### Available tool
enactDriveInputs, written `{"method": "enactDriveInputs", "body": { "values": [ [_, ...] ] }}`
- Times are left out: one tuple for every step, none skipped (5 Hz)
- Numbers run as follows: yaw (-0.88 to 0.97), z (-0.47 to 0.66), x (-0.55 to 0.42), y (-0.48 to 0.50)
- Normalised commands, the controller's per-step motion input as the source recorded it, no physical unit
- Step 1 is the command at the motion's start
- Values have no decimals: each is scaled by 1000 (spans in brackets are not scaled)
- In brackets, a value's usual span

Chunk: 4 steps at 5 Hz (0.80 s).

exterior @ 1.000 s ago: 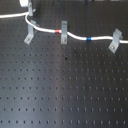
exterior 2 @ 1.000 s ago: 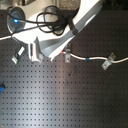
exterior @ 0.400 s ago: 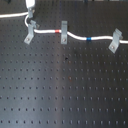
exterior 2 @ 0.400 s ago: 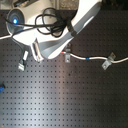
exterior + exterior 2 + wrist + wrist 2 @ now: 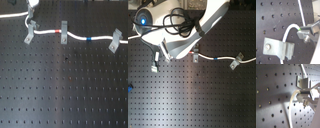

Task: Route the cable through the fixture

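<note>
The gripper (image 5: 302,32) is closed on the white cable (image 5: 287,32), just beside the leaning fixture (image 5: 278,48), where the cable passes its slot.

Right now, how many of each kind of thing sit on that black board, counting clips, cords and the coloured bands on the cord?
Grey clips: 3, at and
White cable: 1
Red band: 1
Blue band: 1
Green band: 1
Total: 7
</note>
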Motion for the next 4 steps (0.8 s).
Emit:
{"method": "enactDriveInputs", "body": {
  "values": [
    [-1000,212,63,54],
    [-989,246,92,99],
    [-983,239,89,114],
    [-897,122,143,176]
  ]
}}
